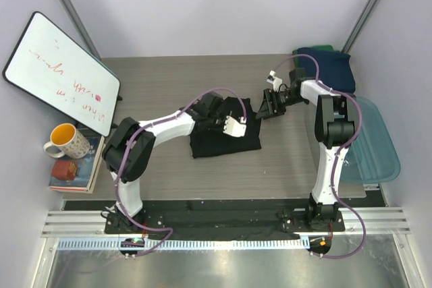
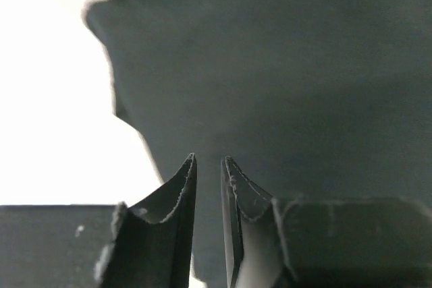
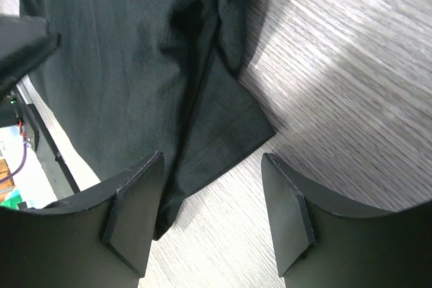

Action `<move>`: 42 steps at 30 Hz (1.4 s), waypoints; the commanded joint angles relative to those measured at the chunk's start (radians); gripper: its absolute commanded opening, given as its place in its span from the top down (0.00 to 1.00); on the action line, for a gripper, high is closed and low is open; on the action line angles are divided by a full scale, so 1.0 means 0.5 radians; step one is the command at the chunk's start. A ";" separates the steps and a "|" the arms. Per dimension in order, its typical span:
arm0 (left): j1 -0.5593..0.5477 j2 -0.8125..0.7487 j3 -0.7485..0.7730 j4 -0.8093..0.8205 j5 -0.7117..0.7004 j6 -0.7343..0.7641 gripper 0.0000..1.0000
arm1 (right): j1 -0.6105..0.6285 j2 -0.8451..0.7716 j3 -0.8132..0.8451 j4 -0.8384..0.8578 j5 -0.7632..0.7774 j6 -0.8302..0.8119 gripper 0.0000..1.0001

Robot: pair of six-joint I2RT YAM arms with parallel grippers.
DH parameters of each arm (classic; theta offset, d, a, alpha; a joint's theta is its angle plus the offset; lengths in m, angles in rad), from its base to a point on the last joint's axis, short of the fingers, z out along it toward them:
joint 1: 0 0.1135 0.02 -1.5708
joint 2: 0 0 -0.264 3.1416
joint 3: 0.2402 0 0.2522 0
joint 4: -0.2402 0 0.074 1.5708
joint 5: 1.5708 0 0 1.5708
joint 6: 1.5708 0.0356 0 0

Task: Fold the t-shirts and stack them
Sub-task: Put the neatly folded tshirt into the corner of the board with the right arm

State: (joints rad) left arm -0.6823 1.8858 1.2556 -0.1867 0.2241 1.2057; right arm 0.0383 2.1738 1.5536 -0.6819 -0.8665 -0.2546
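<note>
Left gripper (image 2: 208, 161), barely parted and empty, hovers just over one black t-shirt (image 1: 219, 145). Right gripper (image 3: 212, 158), wide open and empty, hangs above its edge; one navy t-shirt (image 1: 332, 69) and one green t-shirt (image 1: 318, 49) lie beyond.

The white-and-black left arm (image 1: 158, 126) rises from its base, folds at the elbow and reaches forward and to the right, wrist held low. The black two-finger left gripper (image 2: 208, 161) has its fingers (image 2: 169, 200) barely parted — a thin slit between the tips, nothing in it. The white-and-black right arm (image 1: 329, 133) stands tall, forearm turned leftward. The black right gripper (image 3: 214, 160) holds its jaws wide apart — nothing between them.
</note>
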 commanded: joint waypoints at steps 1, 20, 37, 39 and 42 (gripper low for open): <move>-0.120 -0.304 -0.213 0.208 -0.319 -0.184 0.71 | 0.037 -0.028 -0.057 0.054 -0.022 0.043 0.35; -0.353 -0.661 -0.615 0.223 -0.614 -0.270 0.00 | 0.276 -0.178 -0.232 0.201 -0.016 0.160 0.37; -0.427 -0.694 -0.591 0.150 -0.651 -0.245 0.00 | 0.448 -0.105 -0.226 0.318 0.000 0.276 0.54; -0.427 -0.710 -0.600 0.150 -0.657 -0.245 0.00 | 0.463 -0.092 -0.205 0.321 0.003 0.282 0.72; -0.424 -0.737 -0.612 0.159 -0.684 -0.233 0.00 | 0.488 -0.099 -0.187 0.321 0.015 0.288 0.99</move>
State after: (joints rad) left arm -0.8940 1.5738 0.9516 -0.1135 -0.0948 1.0809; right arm 0.2649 2.1288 1.4361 -0.5381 -0.8562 -0.1257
